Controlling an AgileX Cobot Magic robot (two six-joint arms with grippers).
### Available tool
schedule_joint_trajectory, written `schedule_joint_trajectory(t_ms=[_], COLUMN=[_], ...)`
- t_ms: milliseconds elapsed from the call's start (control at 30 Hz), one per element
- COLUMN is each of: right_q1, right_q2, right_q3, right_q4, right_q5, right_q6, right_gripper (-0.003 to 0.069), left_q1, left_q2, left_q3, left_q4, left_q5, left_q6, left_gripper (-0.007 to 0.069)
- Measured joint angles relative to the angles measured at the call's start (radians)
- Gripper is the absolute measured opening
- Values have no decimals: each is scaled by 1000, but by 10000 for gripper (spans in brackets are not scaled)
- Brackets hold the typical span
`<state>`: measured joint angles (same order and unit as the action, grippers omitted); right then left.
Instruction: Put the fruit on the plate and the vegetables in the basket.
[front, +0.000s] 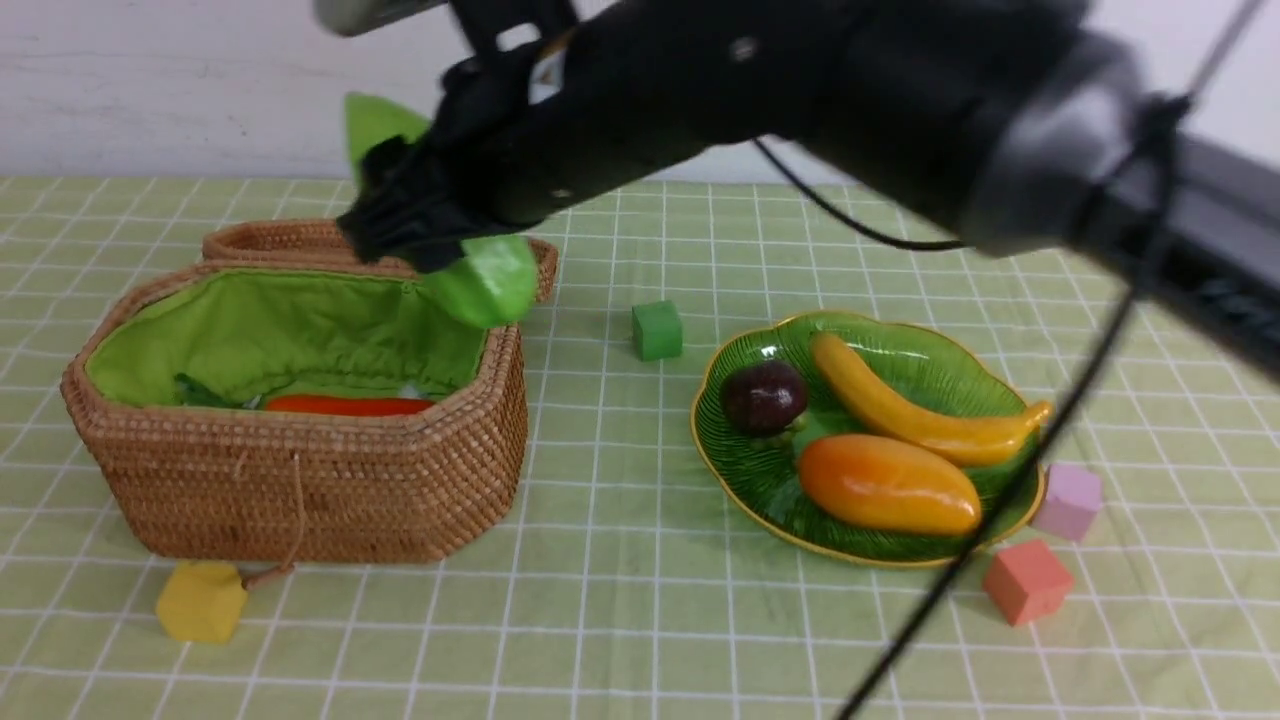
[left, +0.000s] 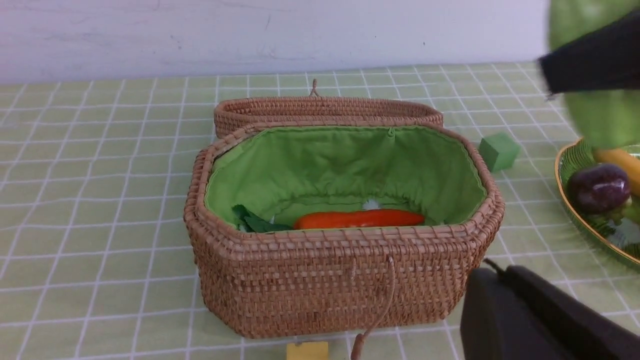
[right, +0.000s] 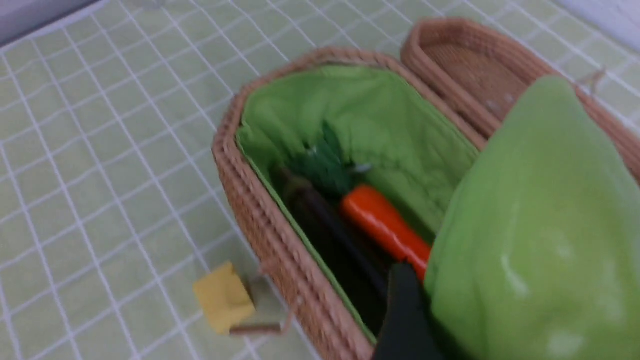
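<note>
My right gripper is shut on the bumpy light green gourd and holds it above the right end of the open wicker basket. In the right wrist view the gourd fills the near side, with one black finger beside it. The carrot and the dark eggplant lie inside the basket. The green plate holds the banana, mango and mangosteen. My left gripper is shut and empty, high above the table, out of the front view.
The wicker lid lies behind the basket. Foam cubes lie about: green between basket and plate, yellow by the basket's front, lilac and salmon beside the plate. The right arm and its cable cross above the plate.
</note>
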<state>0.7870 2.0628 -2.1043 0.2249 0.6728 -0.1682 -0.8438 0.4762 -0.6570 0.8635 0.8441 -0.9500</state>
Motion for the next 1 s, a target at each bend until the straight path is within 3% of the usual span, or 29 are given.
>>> schedule_joint_trajectory(t_ms=[200, 400, 567, 667, 833, 900, 1000], right_q1=[10, 10, 10, 10, 10, 10, 10], right_q2=[203, 250, 202, 147, 0, -67, -128], right_q3=[-243, -296, -302, -302, -306, -309, -288], right_q4=[0, -1, -38, -59, -102, -147, -187], right_q5=[-14, 16, 145, 276, 547, 582, 588], right_q6=[-9, 7, 17, 24, 76, 82, 113], right_gripper=[450, 662, 657, 601, 387, 216, 67], left_q1=[0, 0, 0, 0, 0, 0, 0], left_q2=[0, 0, 0, 0, 0, 0, 0], left_q3=[0, 0, 0, 0, 0, 0, 0], left_q4=[7, 0, -6, -31, -159, -250, -313], left_q5=[-1, -1, -10, -29, -105, -164, -206], left_q6=[-3, -3, -3, 11, 125, 201, 239], left_gripper=[0, 0, 0, 1, 1, 1, 2])
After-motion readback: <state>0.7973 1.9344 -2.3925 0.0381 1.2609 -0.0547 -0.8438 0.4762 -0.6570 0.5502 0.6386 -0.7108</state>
